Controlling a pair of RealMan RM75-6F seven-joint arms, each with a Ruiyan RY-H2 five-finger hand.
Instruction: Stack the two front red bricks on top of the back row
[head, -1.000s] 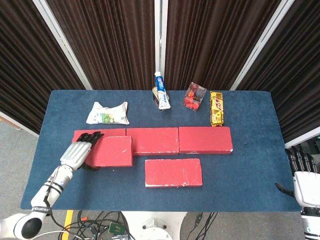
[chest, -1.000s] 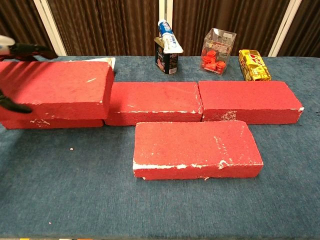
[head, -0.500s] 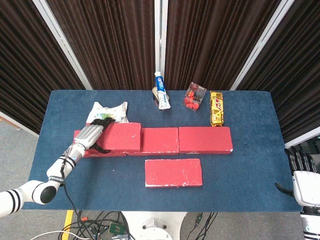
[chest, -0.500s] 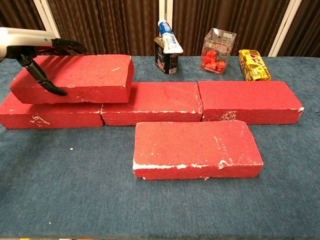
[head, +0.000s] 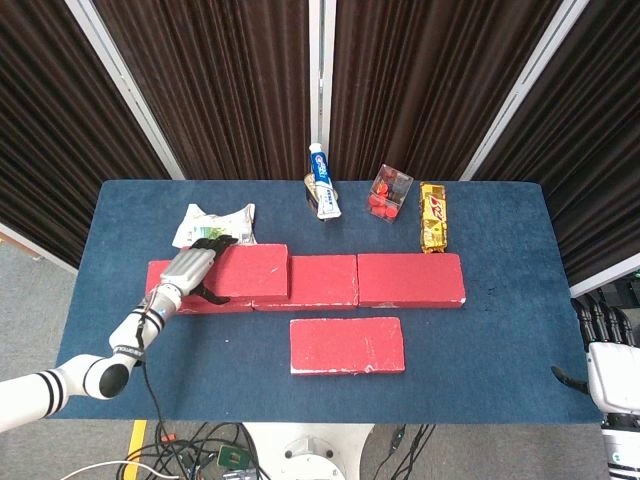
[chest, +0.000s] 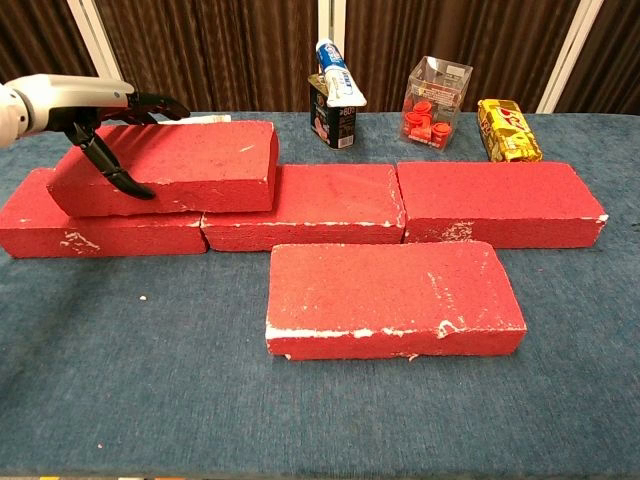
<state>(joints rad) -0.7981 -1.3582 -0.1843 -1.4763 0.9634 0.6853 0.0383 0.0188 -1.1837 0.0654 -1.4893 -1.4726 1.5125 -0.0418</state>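
My left hand (head: 198, 264) (chest: 96, 113) grips the left end of a red brick (head: 252, 271) (chest: 180, 166). That brick lies over the back-left brick (head: 162, 298) (chest: 95, 229) and reaches just past the seam with the middle back brick (head: 320, 283) (chest: 315, 206). I cannot tell whether it rests fully on them. The right back brick (head: 411, 279) (chest: 498, 203) is bare on top. One more red brick (head: 347, 345) (chest: 394, 298) lies alone in front of the row. My right hand (head: 611, 362) hangs off the table's right edge, fingers extended, holding nothing.
Behind the row are a white crumpled packet (head: 218, 224), a toothpaste tube on a dark can (head: 322, 190) (chest: 337, 92), a clear box of red pieces (head: 388, 192) (chest: 435, 102) and a yellow snack bar (head: 433, 217) (chest: 508, 130). Blue cloth (head: 480, 340) covers the table.
My left hand has carried the brick back and to the right over the back row, and a little down. The right hand has not moved.
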